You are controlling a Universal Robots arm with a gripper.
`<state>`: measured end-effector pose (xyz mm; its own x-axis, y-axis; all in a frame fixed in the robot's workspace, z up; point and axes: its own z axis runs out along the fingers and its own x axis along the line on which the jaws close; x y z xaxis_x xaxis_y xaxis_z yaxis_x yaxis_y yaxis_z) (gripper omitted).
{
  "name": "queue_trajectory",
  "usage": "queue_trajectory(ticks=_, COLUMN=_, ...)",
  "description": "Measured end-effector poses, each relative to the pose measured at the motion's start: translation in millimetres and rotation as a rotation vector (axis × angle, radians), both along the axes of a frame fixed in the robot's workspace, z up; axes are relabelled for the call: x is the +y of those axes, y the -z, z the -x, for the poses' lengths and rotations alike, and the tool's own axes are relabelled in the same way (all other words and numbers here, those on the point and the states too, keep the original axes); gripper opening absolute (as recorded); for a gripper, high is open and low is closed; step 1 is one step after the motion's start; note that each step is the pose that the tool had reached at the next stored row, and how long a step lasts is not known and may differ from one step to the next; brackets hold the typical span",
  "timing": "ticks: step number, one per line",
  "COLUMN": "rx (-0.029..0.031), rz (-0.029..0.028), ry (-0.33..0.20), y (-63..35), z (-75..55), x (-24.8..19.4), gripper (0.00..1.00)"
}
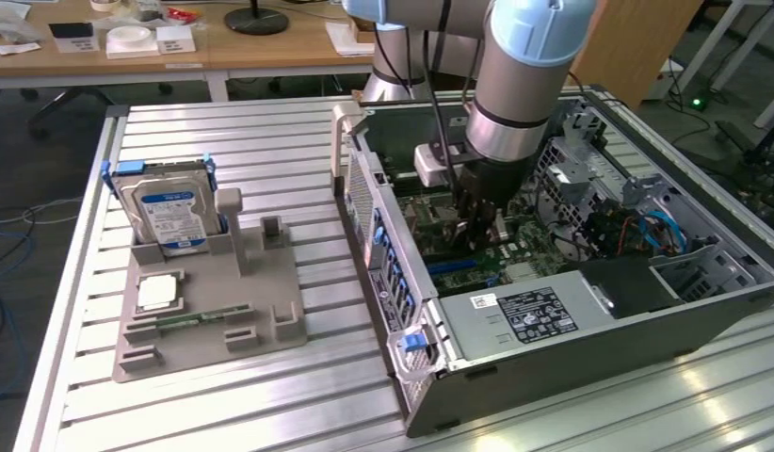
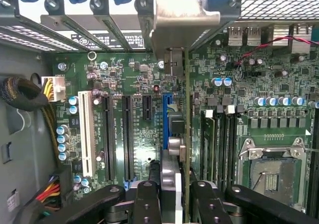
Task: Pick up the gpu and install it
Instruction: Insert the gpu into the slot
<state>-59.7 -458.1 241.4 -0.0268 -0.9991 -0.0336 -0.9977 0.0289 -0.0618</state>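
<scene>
Black fingers (image 2: 147, 199) of the pincer (image 2: 172, 199) sit closest to the wrist camera. They are drawn in narrow and clamp the gpu (image 2: 172, 169), which is seen edge-on between them. So the pick-up is done and the card is in the grip.

From the exterior view's left, well away from the pincer (image 1: 477, 226), a grey holder (image 1: 274, 311) lies on the slatted table (image 1: 236, 132). It carries a hard drive (image 1: 171, 215) standing upright and a narrow memory stick (image 1: 199, 318) lying flat. I see no gpu on the holder, which fits with the card having been taken from there.

Next comes the open computer case (image 1: 588, 367), and the arm reaches straight down into it. The pincer is low over the motherboard (image 2: 134, 74).

In the wrist view the card runs from the pincer towards the rear wall of the case. Its metal bracket (image 2: 177, 15) lies at the row of expansion openings there. A blue slot (image 2: 166, 119) lies right alongside the card's lower edge, and two long black slots (image 2: 127, 134) are a little further off. An empty processor socket (image 2: 271, 176) lies on the pincer's other side.

I judge the install to be well along. The card is lined up with the blue slot and is at or just above it. Whether its edge is pressed fully home I cannot tell. It has not been let go.
</scene>
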Motion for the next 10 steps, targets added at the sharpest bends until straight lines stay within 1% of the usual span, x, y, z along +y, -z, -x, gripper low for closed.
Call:
queue_trajectory(ticks=5, rx=0.0000, rz=0.0000, ry=0.000, y=2.0, z=2.5, x=-0.1, gripper=0.28)
queue_trajectory(ticks=10, rx=0.0001, rz=-0.0002, ry=0.000, y=4.2, z=2.6, x=-2.3, gripper=0.28)
